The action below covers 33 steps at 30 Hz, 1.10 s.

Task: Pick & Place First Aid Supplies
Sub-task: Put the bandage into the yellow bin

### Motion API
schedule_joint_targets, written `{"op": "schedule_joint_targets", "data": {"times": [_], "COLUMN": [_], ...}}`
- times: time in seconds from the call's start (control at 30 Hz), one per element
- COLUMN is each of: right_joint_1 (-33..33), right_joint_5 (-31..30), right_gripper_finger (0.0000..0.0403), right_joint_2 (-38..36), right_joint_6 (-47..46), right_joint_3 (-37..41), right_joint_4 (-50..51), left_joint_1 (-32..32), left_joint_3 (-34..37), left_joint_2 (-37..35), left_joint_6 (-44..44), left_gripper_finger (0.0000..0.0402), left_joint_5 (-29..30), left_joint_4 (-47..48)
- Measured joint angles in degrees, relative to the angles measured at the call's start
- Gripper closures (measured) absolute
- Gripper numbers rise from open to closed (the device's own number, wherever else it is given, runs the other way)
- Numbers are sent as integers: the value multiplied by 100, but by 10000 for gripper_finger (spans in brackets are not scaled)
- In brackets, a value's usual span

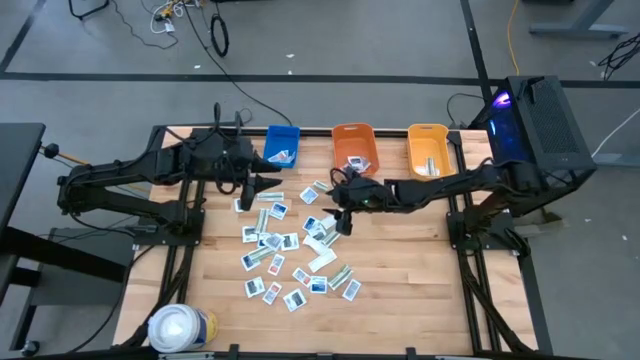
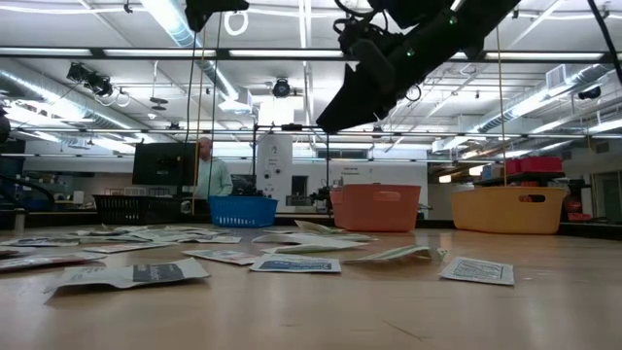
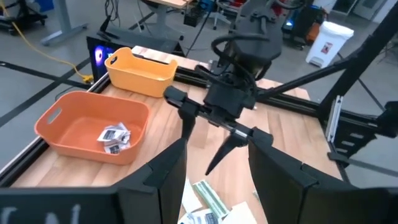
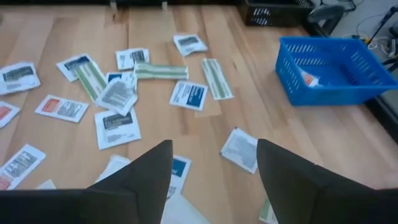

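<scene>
right gripper [image 1: 343, 212]: raised above the table near the middle of the far half, fingers spread apart, nothing between them; the right wrist view shows bare wood and packets through the gap.
left gripper [image 1: 262, 184]: raised off the table, just in front of the blue bin [image 1: 281, 145]; fingers part-way apart, nothing seen between them in the left wrist view.
first aid supplies [image 1: 288, 252]: small flat packets and pale green strips scattered over the table's middle, lying under the right gripper and on its near side, toward the front edge; a few lie beside the left gripper.
packets in bins: several lie in the orange bin [image 1: 353, 147], just behind the right gripper; some in the blue bin; a few pale green strips in the yellow bin [image 1: 428, 150].
white-lidded tub [image 1: 181, 328]: at the front left corner, well apart from both grippers.
background: a person [image 2: 210, 173] stands in the room behind the blue bin, low view.
</scene>
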State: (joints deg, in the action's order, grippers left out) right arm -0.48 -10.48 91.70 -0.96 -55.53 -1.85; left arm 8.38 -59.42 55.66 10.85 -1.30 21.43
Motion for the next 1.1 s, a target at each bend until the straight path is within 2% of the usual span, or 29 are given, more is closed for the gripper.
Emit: {"op": "schedule_joint_targets", "data": {"times": [0.37, 0.63, 1.1], "right_joint_1": [76, 370, 466], "right_joint_5": [107, 292, 16], "right_gripper_finger": [165, 165, 165], "right_joint_2": [426, 908, 1498], "right_joint_6": [-146, 169, 372], "right_joint_3": [0, 2, 4], "right_joint_4": [-124, -187, -175], "left_joint_1": [2, 2, 2], "left_joint_3": [2, 2, 1], "left_joint_2": [0, 0, 0], "left_joint_6": [37, 200, 203], "left_gripper_finger": [225, 225, 225], "left_joint_5": [667, 664, 664], "left_joint_4": [81, 81, 81]}}
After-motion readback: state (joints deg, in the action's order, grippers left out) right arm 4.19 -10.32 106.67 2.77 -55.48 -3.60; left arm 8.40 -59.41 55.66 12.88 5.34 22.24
